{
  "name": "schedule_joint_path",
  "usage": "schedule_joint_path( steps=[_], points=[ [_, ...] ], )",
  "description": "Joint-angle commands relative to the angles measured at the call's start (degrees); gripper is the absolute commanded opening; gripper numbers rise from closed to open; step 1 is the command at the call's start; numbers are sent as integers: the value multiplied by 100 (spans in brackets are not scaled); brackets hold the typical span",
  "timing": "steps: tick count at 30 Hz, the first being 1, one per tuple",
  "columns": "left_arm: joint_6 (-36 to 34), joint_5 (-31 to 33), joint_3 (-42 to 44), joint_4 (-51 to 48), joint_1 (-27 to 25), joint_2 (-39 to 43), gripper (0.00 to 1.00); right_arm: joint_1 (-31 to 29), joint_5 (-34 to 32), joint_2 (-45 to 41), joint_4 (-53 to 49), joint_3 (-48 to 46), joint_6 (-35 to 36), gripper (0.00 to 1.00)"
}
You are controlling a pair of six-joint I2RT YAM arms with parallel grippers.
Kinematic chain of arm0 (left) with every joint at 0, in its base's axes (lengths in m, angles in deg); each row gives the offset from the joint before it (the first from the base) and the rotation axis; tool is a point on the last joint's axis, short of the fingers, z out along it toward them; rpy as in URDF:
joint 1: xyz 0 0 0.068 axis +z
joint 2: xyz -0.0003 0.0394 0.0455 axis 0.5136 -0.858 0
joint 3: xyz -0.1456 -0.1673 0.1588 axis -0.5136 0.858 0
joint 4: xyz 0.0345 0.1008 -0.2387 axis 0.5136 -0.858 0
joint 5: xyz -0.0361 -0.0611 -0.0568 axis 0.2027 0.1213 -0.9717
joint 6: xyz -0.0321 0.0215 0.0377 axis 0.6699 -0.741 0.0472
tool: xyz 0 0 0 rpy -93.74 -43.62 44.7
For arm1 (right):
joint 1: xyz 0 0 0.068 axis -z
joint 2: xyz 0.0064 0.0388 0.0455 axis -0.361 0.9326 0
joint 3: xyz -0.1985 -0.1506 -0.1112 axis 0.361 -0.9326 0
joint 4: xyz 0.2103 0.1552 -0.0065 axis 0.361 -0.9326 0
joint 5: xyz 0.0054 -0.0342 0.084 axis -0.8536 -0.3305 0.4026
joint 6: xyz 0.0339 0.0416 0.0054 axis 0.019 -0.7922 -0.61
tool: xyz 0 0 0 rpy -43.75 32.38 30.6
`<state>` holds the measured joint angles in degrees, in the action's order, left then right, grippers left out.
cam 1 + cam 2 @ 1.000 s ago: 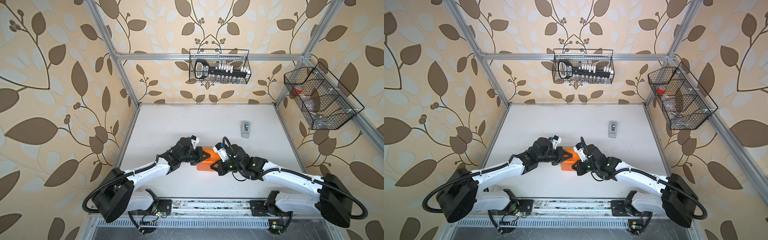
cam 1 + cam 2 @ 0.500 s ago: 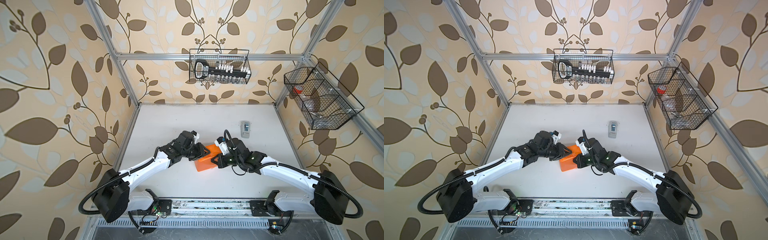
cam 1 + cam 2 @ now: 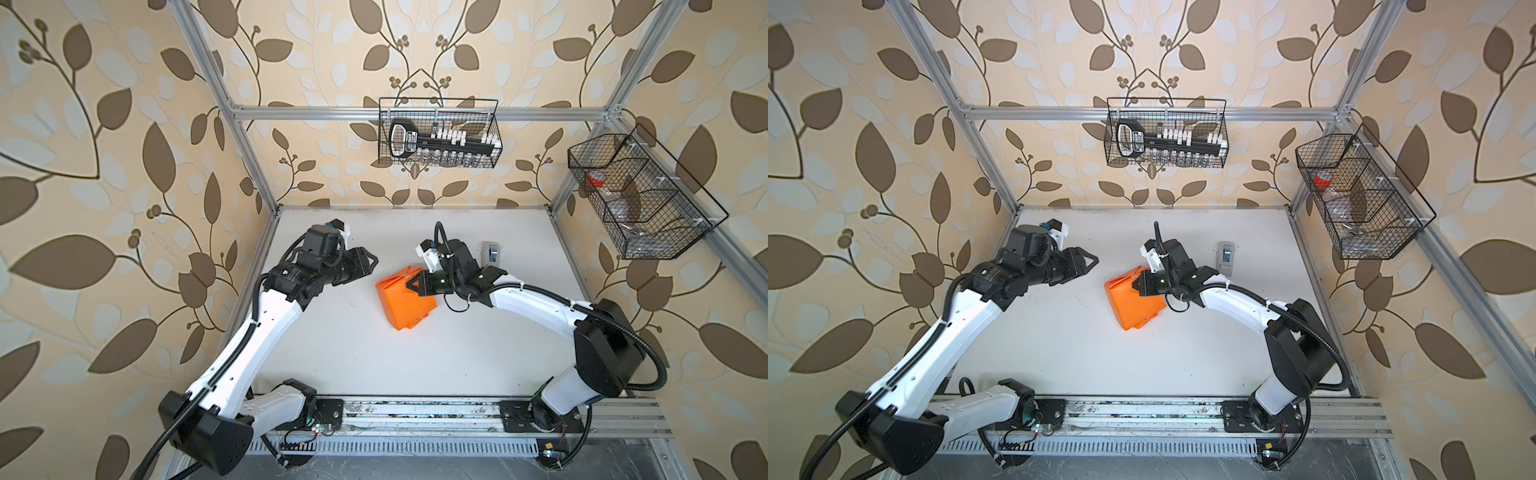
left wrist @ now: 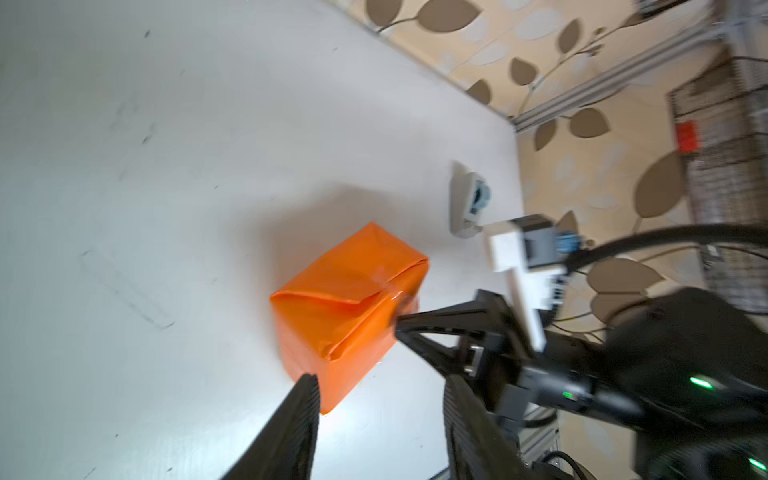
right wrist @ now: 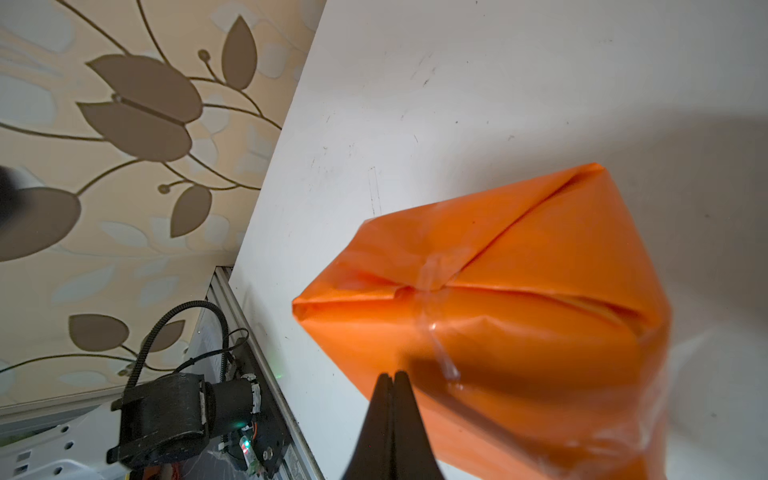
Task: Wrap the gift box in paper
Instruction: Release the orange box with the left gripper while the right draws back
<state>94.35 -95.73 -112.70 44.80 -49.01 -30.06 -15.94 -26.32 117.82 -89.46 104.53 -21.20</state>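
**Wrapped parcel mid-desk: R tool shut on it, L tool part open & clear**

Bottom of both top views: rail (image 3: 415, 409) w/ both arm bases, then bare desk (image 3: 353, 357). Frame centre: orange paper (image 3: 399, 309) folded all round the box, which is fully covered, none of it showing. Parcel sits on desk, skewed to desk edges. R wrist view: end flaps meet under a strip of clear tape (image 5: 436, 278).

R tool (image 3: 410, 286) comes in from the right, fingers pressed tight together w/ nothing seen betw. them, tip touching paper on parcel's upper right side. L tool (image 3: 371, 261) is left of parcel, apart from it, fingers (image 4: 307, 399) partly spread, holding nothing.

Further back, right of centre: grey dispenser (image 3: 491, 252) on desk just beyond R arm. Far wall, upper centre: wire basket (image 3: 438, 100). Upper right: 2nd basket (image 3: 648, 232) on side wall.
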Motion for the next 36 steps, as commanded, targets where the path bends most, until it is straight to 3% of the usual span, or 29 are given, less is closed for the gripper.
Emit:
schedule_joint_path(
  steps=[1, 8, 13, 17, 20, 25, 31, 36],
  points=[
    [-85, -477, 316, 60, 330, -62, 48, 9, -6, -44, -169, 178, 48, 0],
    [179, -851, 702, 647, 832, -310, 46, 350, -329, -1060, -427, -213, 181, 4],
    [339, -1361, 1177, 1024, 844, -810, 21, 987, -385, -1906, -538, -955, 216, 12],
    [529, -1337, 1944, 1471, 766, -722, 8, 1386, -299, -2397, -650, -1469, 307, 15],
    [692, -1368, 2319, 1760, 549, -664, 4, 1601, -247, -2639, -717, -1785, 373, 15],
    [1163, -1114, 2448, 2566, -347, -1276, 5, 1798, -427, -2805, -810, -2084, 419, 18],
    [1397, -992, 2003, 3473, -815, -2300, 6, 1847, -915, -2996, -971, -2102, 421, 34],
    [1372, -1135, 1564, 3914, -1342, -2500, 9, 1902, -1440, -3090, -1126, -1970, 454, 41]
  ],
)
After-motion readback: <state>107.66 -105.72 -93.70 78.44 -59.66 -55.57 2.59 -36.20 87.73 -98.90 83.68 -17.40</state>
